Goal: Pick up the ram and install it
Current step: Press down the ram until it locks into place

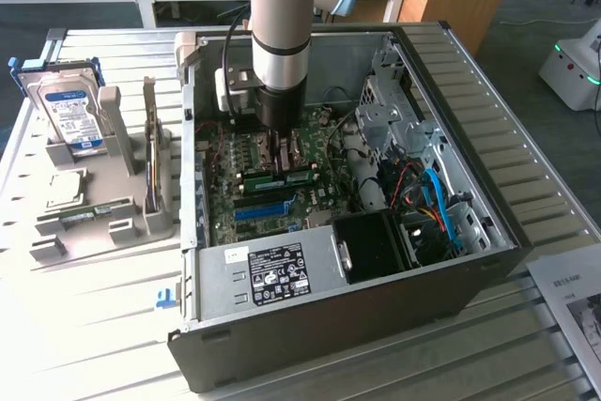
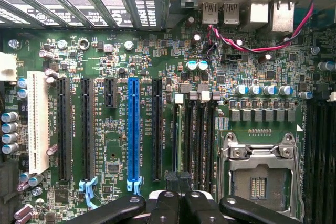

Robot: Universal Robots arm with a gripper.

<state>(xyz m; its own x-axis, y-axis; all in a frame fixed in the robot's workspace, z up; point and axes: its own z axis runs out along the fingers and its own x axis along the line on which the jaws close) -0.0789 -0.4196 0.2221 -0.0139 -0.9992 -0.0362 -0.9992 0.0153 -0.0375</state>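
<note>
Green ram (image 1: 266, 176) is at its slot on the motherboard (image 2: 157, 51), not yet fully seated; the gripper (image 2: 181, 200) holds it between its fingers. Pressure should be kept straight down.

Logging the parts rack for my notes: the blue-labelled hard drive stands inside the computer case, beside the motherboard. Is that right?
Not quite. The blue-labelled hard drive stands outside the computer case, upright in the grey rack on the table at the exterior view's left. The exterior view shows it.
</note>
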